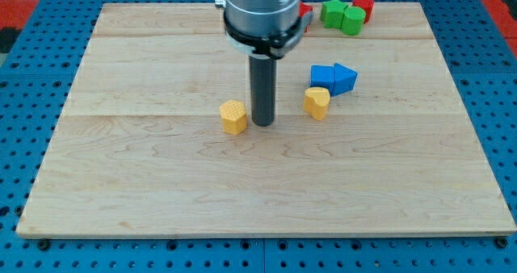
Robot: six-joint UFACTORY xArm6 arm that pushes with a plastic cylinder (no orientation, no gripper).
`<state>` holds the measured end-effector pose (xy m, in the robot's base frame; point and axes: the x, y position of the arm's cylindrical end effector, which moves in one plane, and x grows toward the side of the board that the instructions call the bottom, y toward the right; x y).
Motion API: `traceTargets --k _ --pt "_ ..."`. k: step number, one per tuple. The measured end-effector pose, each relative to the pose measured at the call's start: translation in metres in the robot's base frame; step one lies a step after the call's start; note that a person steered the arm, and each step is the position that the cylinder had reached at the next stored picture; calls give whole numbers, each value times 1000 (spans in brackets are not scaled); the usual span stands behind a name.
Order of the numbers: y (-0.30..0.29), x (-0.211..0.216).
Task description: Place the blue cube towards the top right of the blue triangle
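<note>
The blue cube (pixel 322 76) sits right of the board's middle, touching the blue triangle (pixel 345 78) on its right. My tip (pixel 262 123) rests on the board to the left of and below the blue cube, well apart from it. It stands just right of a yellow hexagon block (pixel 233 116). A yellow heart-shaped block (pixel 317 102) lies just below the blue cube, between my tip and the blue pair.
Two green blocks (pixel 342 15) and a red block (pixel 363 6) cluster at the view's top right. Another red block (pixel 304 13) is partly hidden behind the arm's body. The wooden board (pixel 161 184) lies on a blue pegboard.
</note>
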<state>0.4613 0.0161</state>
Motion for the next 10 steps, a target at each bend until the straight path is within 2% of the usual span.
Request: traceTargets --k 1,2,4,7,10 --pt "53 10" --pt "90 1" --pt "86 -47" --pt "67 -59" --pt "48 -114"
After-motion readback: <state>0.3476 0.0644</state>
